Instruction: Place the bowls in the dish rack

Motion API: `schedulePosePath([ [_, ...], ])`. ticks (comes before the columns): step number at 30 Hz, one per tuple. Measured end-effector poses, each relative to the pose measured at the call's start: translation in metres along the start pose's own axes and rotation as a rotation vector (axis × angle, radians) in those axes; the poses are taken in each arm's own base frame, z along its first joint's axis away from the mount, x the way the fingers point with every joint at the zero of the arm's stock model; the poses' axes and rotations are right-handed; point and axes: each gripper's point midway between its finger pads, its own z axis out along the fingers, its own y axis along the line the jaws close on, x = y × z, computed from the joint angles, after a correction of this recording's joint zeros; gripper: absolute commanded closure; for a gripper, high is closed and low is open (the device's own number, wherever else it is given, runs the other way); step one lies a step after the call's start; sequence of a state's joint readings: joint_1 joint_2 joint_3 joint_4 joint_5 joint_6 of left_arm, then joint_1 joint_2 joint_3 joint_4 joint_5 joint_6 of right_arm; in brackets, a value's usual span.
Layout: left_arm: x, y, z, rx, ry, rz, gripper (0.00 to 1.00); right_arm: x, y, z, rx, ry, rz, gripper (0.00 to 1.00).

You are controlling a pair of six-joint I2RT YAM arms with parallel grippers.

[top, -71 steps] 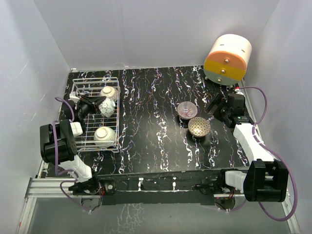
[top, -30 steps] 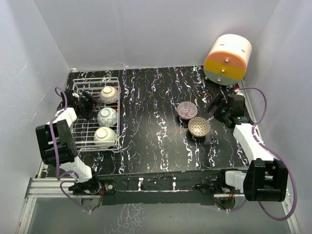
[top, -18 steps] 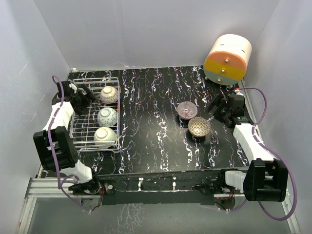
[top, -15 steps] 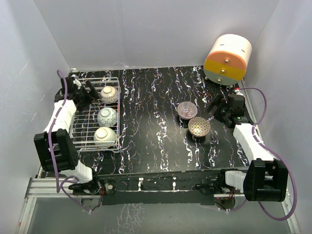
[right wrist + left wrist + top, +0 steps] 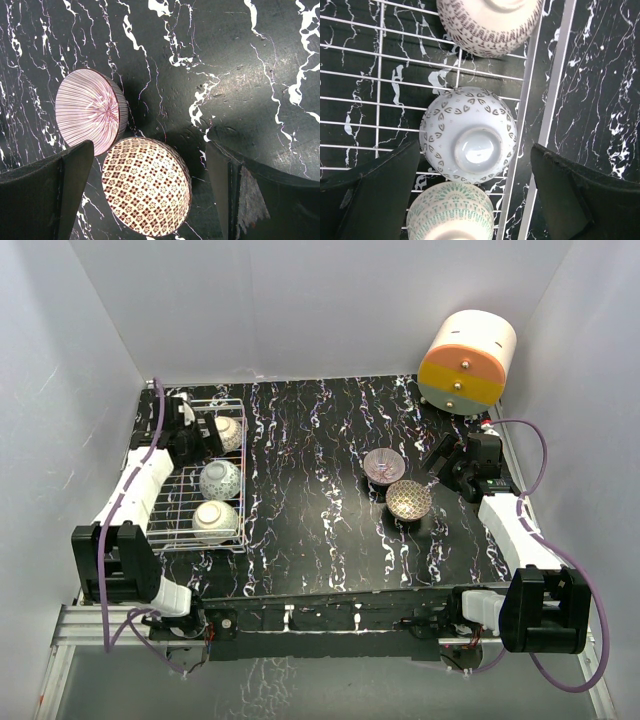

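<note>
Left wrist: 3 round patterned bowls (image 5: 468, 135), wire rack (image 5: 551, 107)

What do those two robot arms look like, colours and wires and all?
The left arm and right arm match: white sections between chunky black joints. The left gripper and right gripper are black, two broad fingers each. A purple cable loops along each arm.
</note>
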State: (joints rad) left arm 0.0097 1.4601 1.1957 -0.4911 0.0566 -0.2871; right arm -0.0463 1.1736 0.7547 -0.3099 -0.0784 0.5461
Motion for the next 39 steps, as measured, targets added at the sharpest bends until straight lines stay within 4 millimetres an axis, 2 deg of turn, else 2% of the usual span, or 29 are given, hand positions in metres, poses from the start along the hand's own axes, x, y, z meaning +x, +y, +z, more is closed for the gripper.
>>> schedulePosePath([
  [9,0.025,-0.021,-0.003,-0.031,0.062,0.151,0.10,0.000,0.000,0.000,0.000,0.000,-0.005,0.02],
  [19,0.032,-0.001,0.000,-0.144,0.092,0.197,0.11,0.000,-0.001,0.000,0.000,0.000,-0.014,0.02],
  [30,0.045,0.006,0.016,-0.227,0.133,0.250,0.11,0.000,-0.001,0.000,0.000,0.000,-0.017,0.01],
  [39,0.036,0.031,0.013,-0.379,0.086,0.266,0.09,0.000,-0.001,0.000,0.000,0.000,-0.017,0.02],
])
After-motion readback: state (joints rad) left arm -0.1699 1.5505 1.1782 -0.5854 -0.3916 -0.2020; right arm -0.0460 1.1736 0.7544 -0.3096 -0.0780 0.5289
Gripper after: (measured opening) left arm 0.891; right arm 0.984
